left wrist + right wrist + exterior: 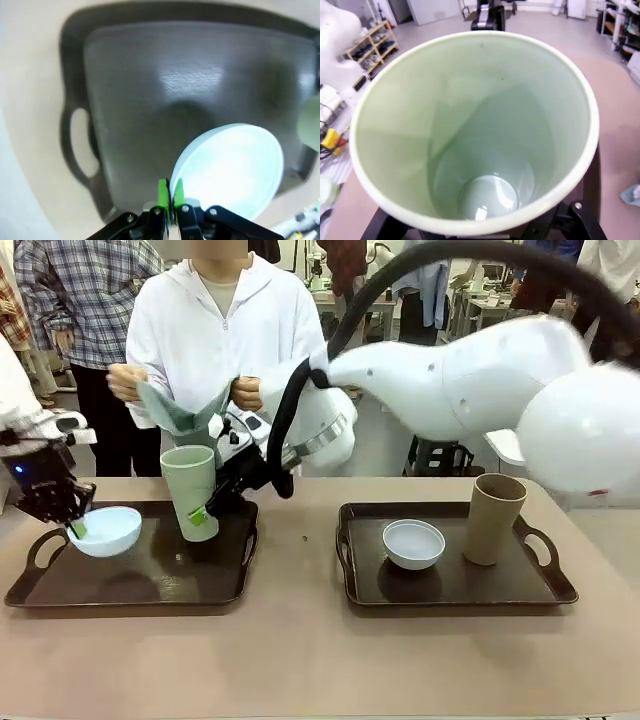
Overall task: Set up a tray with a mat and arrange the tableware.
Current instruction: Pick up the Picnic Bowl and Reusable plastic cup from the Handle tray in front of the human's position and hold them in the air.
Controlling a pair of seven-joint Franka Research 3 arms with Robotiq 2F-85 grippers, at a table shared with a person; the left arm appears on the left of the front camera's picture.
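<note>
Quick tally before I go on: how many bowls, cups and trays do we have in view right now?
Bowls: 2 (pale blue bowl, white-grey bowl)
Cups: 2 (pale green cup, tan cup)
Trays: 2 (left tray, right tray)
Total: 6

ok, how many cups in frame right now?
2. The pale green cup is gripped by the right end effector at the left tray; the tan-brown cup stands on the right tray beside the white-grey bowl.
</note>
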